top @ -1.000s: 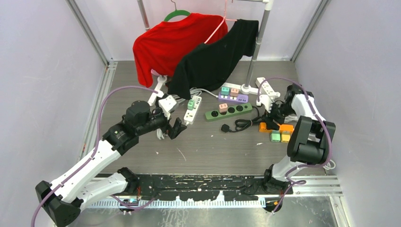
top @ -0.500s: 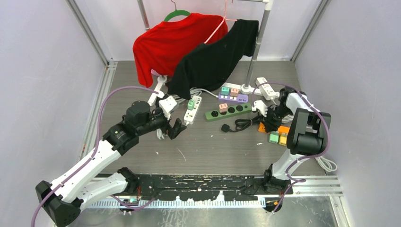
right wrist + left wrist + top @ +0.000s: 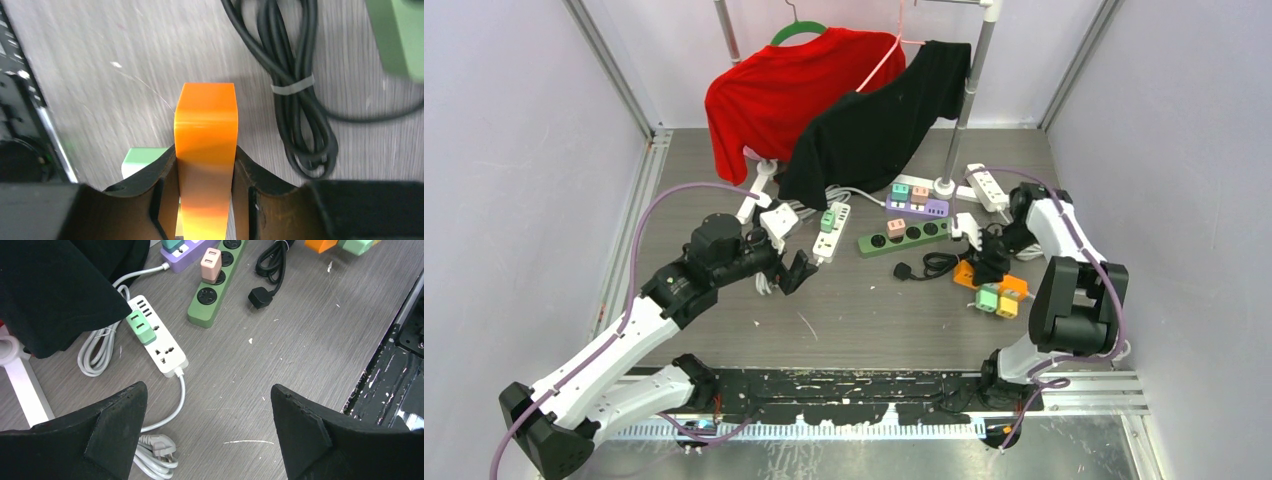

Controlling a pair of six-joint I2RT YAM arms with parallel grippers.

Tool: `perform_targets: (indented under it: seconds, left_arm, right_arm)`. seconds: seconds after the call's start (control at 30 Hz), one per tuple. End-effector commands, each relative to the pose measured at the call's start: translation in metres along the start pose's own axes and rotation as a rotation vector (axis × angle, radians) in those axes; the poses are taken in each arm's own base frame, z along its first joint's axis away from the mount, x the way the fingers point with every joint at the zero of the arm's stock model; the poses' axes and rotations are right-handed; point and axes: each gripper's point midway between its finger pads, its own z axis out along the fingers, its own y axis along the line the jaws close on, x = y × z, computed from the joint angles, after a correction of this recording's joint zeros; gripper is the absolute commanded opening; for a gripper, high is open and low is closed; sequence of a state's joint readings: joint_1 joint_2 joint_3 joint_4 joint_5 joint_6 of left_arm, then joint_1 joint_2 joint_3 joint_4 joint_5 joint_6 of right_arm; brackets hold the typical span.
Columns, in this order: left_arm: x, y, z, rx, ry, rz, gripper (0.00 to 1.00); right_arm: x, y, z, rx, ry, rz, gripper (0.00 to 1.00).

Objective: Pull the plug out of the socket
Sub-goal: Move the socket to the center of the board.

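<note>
An orange socket strip (image 3: 972,272) lies at the right, with a green plug (image 3: 988,297) and a yellow plug (image 3: 1007,305) on it. My right gripper (image 3: 977,262) is shut on the strip's orange end. In the right wrist view the orange block (image 3: 205,125) sits clamped between my fingers (image 3: 160,185), with the right gripper (image 3: 205,155) closed round it and the green plug (image 3: 142,156) behind the left finger. My left gripper (image 3: 796,272) is open and empty above the table, near a white strip's cable (image 3: 170,410); it (image 3: 207,390) holds nothing.
A white strip with a green plug (image 3: 829,228), a green strip with a pink plug (image 3: 907,234), a purple strip (image 3: 916,205) and another white strip (image 3: 987,187) lie mid-table. A black coiled cable (image 3: 934,264) lies beside the orange strip. Red and black shirts (image 3: 864,110) hang on a rack behind.
My right gripper has moved left and toward the front with the orange strip, which has turned and now sits tilted with its plugs. The left arm has not moved.
</note>
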State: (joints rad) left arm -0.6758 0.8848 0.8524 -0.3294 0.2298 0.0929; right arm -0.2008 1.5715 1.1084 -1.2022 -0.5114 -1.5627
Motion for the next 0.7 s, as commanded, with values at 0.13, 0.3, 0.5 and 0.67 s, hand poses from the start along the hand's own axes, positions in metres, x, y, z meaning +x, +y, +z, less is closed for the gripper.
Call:
perform_targets:
  seconds: [0.13, 0.3, 0.5, 0.67]
  left_arm:
    - [-0.019, 0.010, -0.004, -0.049, -0.073, 0.060, 0.92]
    - [-0.019, 0.021, -0.010, -0.106, -0.089, 0.090, 0.92]
    - [-0.022, 0.030, -0.017, -0.160, -0.126, 0.133, 0.92]
    - [-0.024, 0.031, -0.022, -0.175, -0.163, 0.164, 0.92]
  right_arm:
    - [-0.130, 0.033, 0.035, -0.137, -0.338, -0.021, 0.04]
    - [-0.179, 0.059, 0.084, -0.226, -0.278, 0.035, 0.04]
    - [-0.211, 0.062, 0.140, -0.129, -0.141, 0.106, 0.07]
    - [-0.217, 0.070, 0.166, -0.064, -0.045, 0.081, 0.20]
